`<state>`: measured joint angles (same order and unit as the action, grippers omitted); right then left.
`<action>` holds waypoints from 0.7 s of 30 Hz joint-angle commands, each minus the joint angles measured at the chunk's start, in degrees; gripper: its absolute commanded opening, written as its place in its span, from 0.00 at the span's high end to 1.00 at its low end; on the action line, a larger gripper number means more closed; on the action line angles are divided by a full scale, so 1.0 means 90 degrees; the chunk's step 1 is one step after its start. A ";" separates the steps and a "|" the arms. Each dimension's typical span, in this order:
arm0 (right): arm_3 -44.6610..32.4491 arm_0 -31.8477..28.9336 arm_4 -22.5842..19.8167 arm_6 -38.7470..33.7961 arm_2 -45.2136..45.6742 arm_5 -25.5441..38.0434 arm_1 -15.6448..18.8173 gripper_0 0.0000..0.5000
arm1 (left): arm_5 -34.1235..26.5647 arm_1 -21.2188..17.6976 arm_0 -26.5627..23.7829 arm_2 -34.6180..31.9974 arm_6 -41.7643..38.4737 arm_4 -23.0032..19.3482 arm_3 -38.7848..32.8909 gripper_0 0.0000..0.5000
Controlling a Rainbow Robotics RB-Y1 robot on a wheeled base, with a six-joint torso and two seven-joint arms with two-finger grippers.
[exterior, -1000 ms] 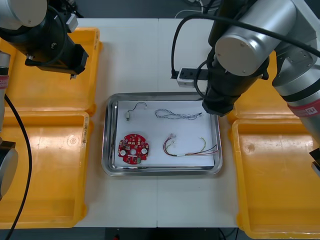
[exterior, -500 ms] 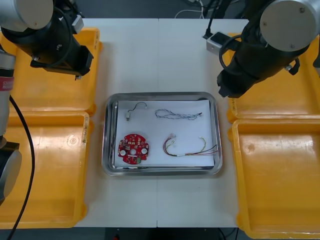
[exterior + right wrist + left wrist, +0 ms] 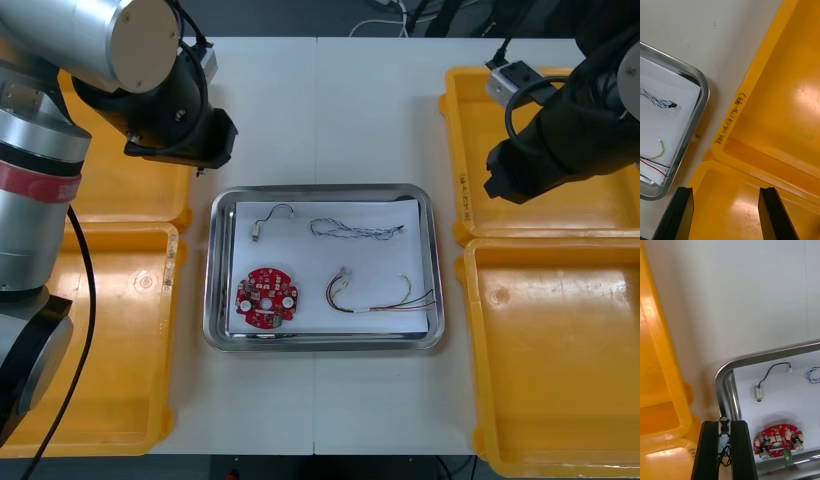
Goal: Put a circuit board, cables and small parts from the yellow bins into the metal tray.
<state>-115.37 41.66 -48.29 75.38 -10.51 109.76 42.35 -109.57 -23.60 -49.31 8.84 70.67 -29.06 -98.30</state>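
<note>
Shiny metal tray (image 3: 325,343), centre frame, holds the round circuit board (image 3: 267,297) lower left and the twisted cable (image 3: 355,230) lying left-to-right above it. Left wrist view reveals the left end effector (image 3: 724,423) holding nothing; right end effector (image 3: 726,212) gapes wide over yellow bins (image 3: 790,93).

Light table (image 3: 370,110) w/ mid seam (image 3: 316,120); prob. floor (image 3: 280,15) beyond.

The tray (image 3: 212,300), silver and white among yellow bins (image 3: 560,380), holds a red board (image 3: 267,296), a twisted blue-and-white cable (image 3: 355,230) and a red-and-yellow cable (image 3: 380,296). The left gripper (image 3: 725,422) holds nothing.
</note>
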 commanded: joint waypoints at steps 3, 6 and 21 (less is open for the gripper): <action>-0.0540 -0.0625 -0.0094 -0.0827 0.0563 0.0027 0.0461 0.00 | 0.0017 0.0258 -0.0048 0.0727 -0.1143 -0.0042 -0.0250 1.00; -0.0667 -0.0967 -0.0074 -0.0983 0.0885 0.0027 0.0510 0.00 | 0.0173 0.0337 -0.0097 0.1040 -0.1524 -0.0042 -0.0240 1.00; -0.0843 -0.2226 0.0395 -0.1169 0.2106 0.0027 0.0412 0.00 | 0.1013 0.0512 -0.0156 0.1899 -0.2246 0.0094 0.0365 1.00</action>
<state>-121.22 23.76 -46.09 67.84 4.99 109.76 44.81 -102.77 -20.47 -49.31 24.45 53.19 -29.26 -96.55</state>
